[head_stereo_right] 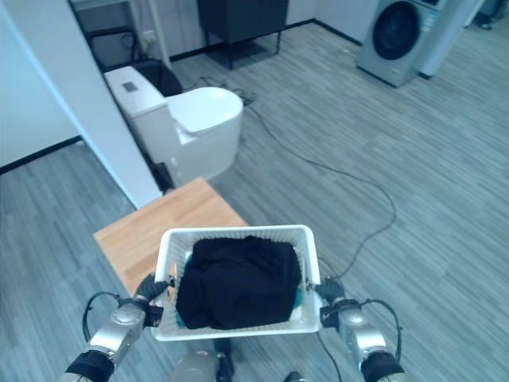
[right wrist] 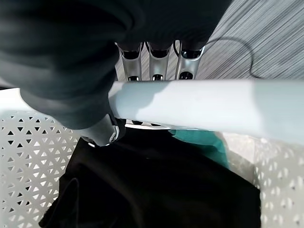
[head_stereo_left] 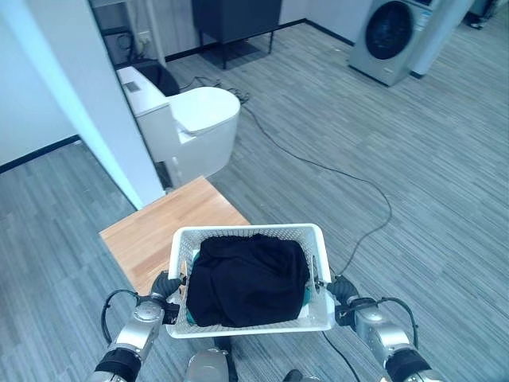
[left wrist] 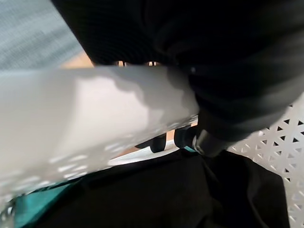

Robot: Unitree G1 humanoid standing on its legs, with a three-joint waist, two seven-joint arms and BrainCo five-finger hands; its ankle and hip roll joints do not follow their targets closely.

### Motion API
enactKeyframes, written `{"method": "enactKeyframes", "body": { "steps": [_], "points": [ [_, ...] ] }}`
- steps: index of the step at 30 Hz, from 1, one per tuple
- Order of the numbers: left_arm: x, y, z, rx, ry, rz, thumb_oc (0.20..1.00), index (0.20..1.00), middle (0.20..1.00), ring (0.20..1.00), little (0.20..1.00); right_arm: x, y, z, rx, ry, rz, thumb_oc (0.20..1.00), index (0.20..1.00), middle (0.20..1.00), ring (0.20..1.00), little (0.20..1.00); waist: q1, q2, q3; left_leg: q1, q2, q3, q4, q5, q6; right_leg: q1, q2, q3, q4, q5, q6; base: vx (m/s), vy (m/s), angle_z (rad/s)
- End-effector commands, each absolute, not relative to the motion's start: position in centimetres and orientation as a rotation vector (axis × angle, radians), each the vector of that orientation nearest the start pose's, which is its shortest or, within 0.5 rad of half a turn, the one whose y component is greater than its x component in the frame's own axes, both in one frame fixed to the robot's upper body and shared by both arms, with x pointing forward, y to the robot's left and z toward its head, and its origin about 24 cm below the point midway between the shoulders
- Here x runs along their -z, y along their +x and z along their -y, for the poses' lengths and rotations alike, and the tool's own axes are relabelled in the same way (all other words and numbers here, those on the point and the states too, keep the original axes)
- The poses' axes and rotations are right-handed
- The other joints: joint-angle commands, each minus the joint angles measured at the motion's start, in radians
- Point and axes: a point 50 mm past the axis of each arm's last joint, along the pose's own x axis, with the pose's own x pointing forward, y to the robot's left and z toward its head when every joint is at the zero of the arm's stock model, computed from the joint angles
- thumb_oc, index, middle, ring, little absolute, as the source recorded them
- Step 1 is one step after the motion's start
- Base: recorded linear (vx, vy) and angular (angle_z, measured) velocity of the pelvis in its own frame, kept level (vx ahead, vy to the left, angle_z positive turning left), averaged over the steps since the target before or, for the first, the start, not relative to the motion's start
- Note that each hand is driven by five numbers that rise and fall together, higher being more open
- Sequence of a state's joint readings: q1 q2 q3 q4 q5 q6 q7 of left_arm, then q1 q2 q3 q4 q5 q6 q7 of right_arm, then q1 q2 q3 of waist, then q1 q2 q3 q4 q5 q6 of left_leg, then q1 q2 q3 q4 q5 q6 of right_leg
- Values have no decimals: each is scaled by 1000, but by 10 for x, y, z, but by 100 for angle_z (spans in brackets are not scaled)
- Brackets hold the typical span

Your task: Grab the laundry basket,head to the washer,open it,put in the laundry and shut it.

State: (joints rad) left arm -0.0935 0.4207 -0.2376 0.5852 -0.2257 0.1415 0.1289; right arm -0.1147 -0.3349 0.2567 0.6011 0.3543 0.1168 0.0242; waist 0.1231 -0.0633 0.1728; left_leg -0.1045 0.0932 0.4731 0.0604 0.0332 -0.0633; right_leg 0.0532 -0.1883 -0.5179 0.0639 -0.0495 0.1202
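White perforated basket (head_stereo_left: 248, 235) – black cloth (head_stereo_left: 246, 278) inside – left hand (head_stereo_left: 165, 286), right hand (head_stereo_left: 342, 290) clasping its rims.

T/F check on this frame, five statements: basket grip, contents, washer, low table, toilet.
1. Both hands, left hand and right hand, grip the laundry basket by its sides. True.
2. The basket is empty. False: black clothing fills it, with a teal item underneath.
3. The washer stands far off, door shut. True.
4. The basket rests on the wooden table. False: it is held up, nearer the robot.
5. The toilet lid is up. False: it is down.
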Motion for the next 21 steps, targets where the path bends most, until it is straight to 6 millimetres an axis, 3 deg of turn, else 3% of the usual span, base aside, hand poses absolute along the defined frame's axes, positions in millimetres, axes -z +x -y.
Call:
{"method": "enactKeyframes", "body": {
  "steps": [1, 7, 10, 13, 15, 21],
  "points": [
    [33, 261, -213, 0, 117, -435, 200, 200, 200, 200, 200, 28, 267, 211, -78, 21, -436, 200, 200, 200, 200, 200, -3, 59, -33, 20, -12, -64, 28, -23, 45, 14, 33, 46, -9, -24, 29, -35, -152, -55],
    [34, 261, -210, -8, 131, -432, 200, 200, 200, 200, 200, 20, 266, 217, -63, -7, -398, 200, 200, 200, 200, 200, -90, 76, -17, 46, 30, -64, 1, 27, 10, 12, 92, 152, -35, -32, -3, -39, -157, -36],
    [38, 256, -213, -22, 130, -444, 200, 200, 200, 200, 200, 17, 266, 219, -72, -34, -390, 200, 200, 200, 200, 200, -104, 74, -6, 29, 44, -78, 18, 48, 7, -7, 109, 189, -43, -16, -19, -75, -166, -60],
    [41, 252, -213, -49, 78, -448, 200, 200, 200, 200, 200, 12, 274, 224, -68, -78, -380, 200, 200, 200, 200, 200, -76, 63, 14, -16, -26, -343, 75, 12, 3, -23, 117, 261, -27, -11, -30, -28, -144, -64],
    [41, 251, -215, -62, 62, -445, 200, 200, 200, 200, 200, 10, 279, 224, -68, -81, -375, 200, 200, 200, 200, 200, -68, 63, 15, -19, -70, -440, 89, -13, 8, -28, 127, 303, -20, -9, -32, 39, -67, -75],
    [47, 248, -219, -69, 64, -482, 200, 200, 200, 200, 200, 13, 276, 226, -37, -36, -382, 200, 200, 200, 200, 200, -106, 69, -18, 17, -61, -382, 69, -28, 27, -28, 130, 338, -27, -6, -35, 52, 25, -48]
  ]
}}
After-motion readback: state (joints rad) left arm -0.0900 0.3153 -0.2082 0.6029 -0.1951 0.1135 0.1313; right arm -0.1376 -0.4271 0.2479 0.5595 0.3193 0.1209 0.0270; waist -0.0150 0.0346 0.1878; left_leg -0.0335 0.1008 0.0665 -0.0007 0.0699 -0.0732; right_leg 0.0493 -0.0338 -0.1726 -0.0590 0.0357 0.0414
